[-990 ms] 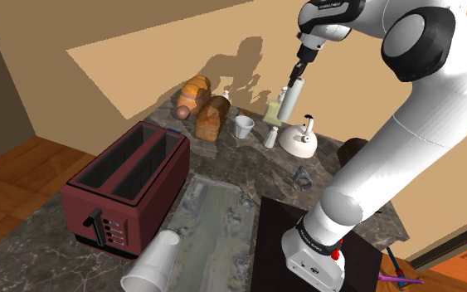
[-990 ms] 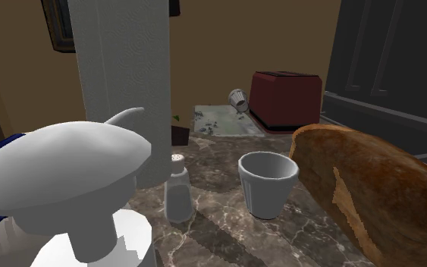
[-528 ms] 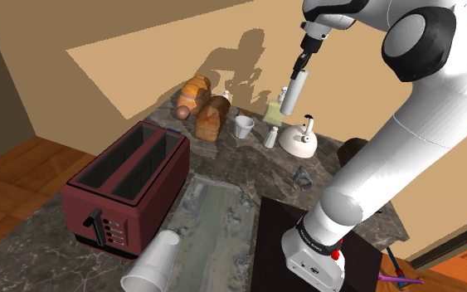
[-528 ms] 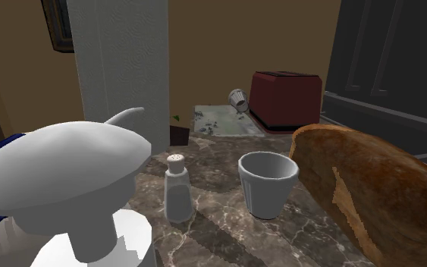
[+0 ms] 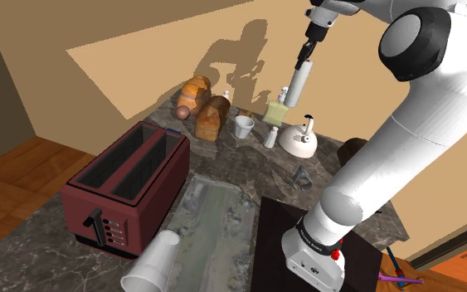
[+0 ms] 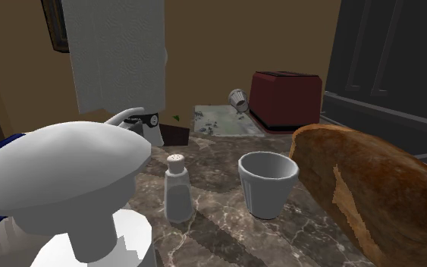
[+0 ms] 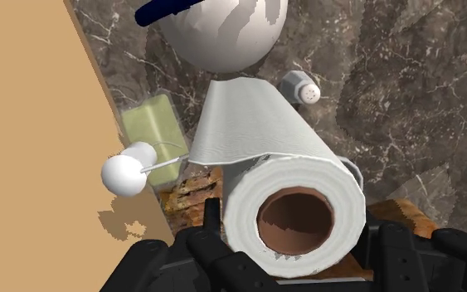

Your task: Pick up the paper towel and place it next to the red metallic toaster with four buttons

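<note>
The paper towel (image 5: 299, 81) is a white roll hanging upright in the air above the back of the counter, over the white kettle (image 5: 299, 138). My gripper (image 5: 310, 43) is shut on its top end. In the wrist view the black fingers (image 7: 211, 226) clasp the roll (image 7: 294, 178) from both sides, with a loose sheet edge showing. In the second exterior view the roll (image 6: 117, 53) hangs behind the kettle (image 6: 60, 174). The dark red toaster (image 5: 128, 187) with four buttons stands at the counter's near left, far from the roll; it is also seen as the toaster (image 6: 286, 98).
Under the roll are a shaker (image 5: 270, 137), a white cup (image 5: 244, 126), a green soap dispenser (image 5: 275, 114) and bread loaves (image 5: 211, 118). A tipped cup (image 5: 155, 261) lies by the toaster, beside a sunken basin (image 5: 211, 220) and a dark board (image 5: 273, 240).
The gripper has risen with the paper towel; the roll's lower end has lifted off the counter and now hangs above the kettle.
</note>
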Controlling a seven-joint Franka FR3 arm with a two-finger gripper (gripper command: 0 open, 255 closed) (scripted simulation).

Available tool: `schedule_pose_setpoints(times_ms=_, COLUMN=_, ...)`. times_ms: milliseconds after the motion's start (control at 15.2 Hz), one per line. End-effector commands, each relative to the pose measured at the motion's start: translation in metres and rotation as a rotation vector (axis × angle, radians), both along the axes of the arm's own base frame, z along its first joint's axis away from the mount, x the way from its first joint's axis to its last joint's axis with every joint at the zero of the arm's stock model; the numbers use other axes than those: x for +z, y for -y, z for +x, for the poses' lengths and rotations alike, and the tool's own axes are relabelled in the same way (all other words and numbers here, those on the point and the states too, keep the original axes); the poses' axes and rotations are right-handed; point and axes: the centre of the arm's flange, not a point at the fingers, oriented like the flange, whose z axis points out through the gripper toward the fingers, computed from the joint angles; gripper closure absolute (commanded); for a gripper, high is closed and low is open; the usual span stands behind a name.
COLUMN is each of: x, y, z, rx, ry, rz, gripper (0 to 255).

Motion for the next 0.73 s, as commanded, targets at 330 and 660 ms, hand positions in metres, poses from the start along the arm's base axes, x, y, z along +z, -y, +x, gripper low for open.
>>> schedule_pose_setpoints(times_ms=330, x=0.037, y=0.000, z=-0.001, rx=0.000, ry=0.000, rz=0.000, gripper=255)
schedule_pose_setpoints(times_ms=660, x=0.063, y=0.000, z=-0.001, rx=0.000, ry=0.000, rz=0.000, gripper=255)
